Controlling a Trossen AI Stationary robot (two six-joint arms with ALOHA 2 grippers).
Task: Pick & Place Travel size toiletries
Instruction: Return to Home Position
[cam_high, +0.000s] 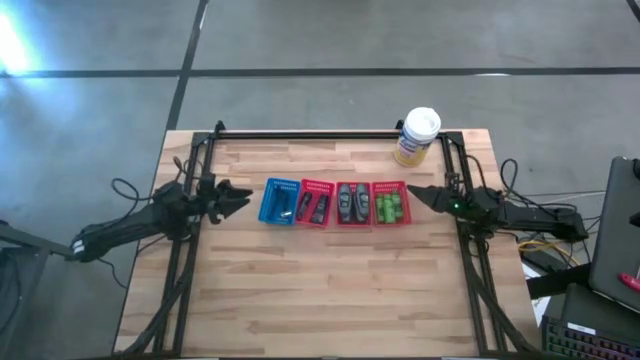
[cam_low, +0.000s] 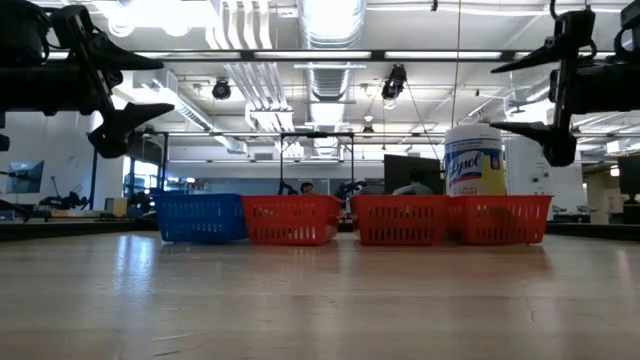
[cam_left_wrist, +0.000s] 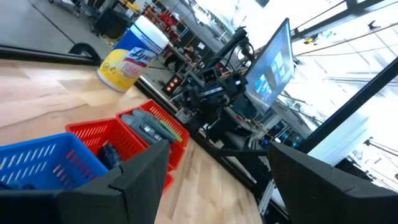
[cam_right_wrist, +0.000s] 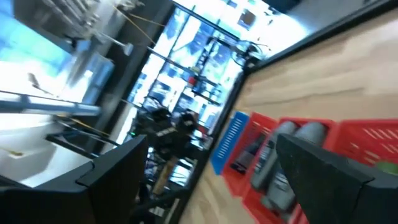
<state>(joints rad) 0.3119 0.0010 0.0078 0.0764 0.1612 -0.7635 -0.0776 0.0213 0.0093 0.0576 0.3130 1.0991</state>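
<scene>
Now we see the toiletries (cam_high: 350, 204) sorted in the baskets (cam_high: 280, 182) mid-table; light, stiff, slick, we judge, best pinched across their middles. The left gripper (cam_high: 243, 197) and right gripper (cam_high: 415, 192) flank them, fingers spread.

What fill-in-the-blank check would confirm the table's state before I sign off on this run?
1. The row holds one blue basket and ___ red baskets.
2. The green bottles lie in the red basket farthest from the ___ basket.
3. The grey oval pieces lie in a ___ basket.
4. The left claw and the right claw both hang ___, holding nothing.

Missing words: three; blue; red; open.
</scene>
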